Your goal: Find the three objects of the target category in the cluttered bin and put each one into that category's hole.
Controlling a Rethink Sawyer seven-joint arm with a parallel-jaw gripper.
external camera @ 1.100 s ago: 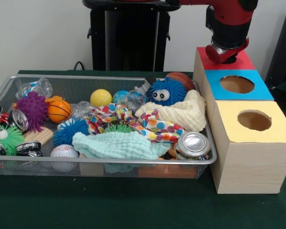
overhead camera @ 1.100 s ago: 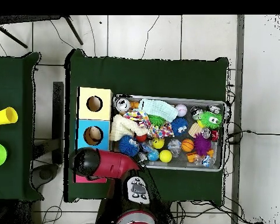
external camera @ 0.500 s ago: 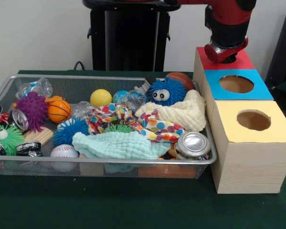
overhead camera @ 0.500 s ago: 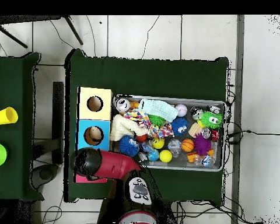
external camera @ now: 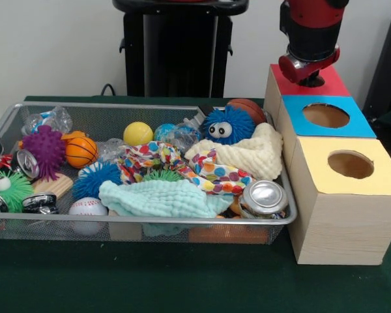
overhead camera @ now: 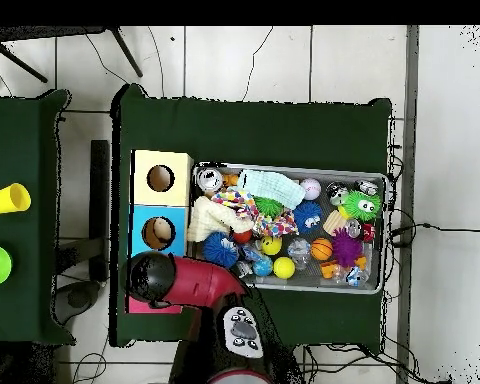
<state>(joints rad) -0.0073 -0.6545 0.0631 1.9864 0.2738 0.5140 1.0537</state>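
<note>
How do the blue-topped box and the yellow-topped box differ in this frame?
The blue-topped box sits between the red-topped box and the yellow-topped box; the yellow one ends the row, showing its whole wooden front face. In the overhead view something brownish shows inside the blue box's hole, and inside the yellow box's hole too. Both have one round hole on top and stand beside the wire bin.

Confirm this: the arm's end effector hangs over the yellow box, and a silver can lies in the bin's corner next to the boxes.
Not quite. The end effector hangs over the red box, not the yellow box, as the front view shows. The rest holds: the silver can lies in the bin corner next to the boxes.
</note>
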